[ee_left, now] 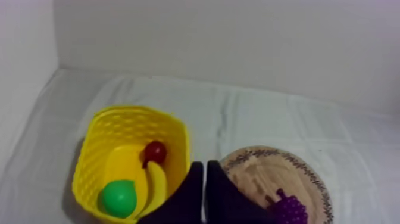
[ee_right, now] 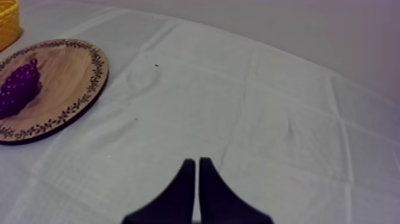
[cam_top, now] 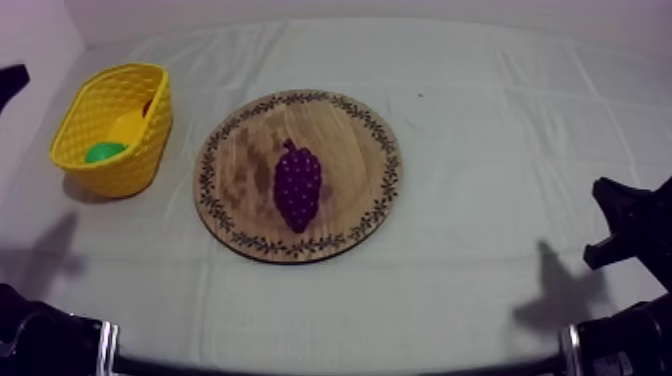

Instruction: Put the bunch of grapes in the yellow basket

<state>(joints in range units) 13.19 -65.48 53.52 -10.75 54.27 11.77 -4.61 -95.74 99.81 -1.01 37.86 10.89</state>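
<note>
The grapes [cam_top: 298, 186] lie on the board [cam_top: 240, 160]; the basket [cam_top: 135, 170] (a banana [cam_top: 128, 125] inside) sits just left, slightly farther.

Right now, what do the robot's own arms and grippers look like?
Both arms are black. Seen from above, the left arm and the right arm each carry a silvery ring band. The left gripper and the right gripper each have two matte black fingers, broad at the base and tapering to slim tips. A small pale label is visible on the right arm.
</note>
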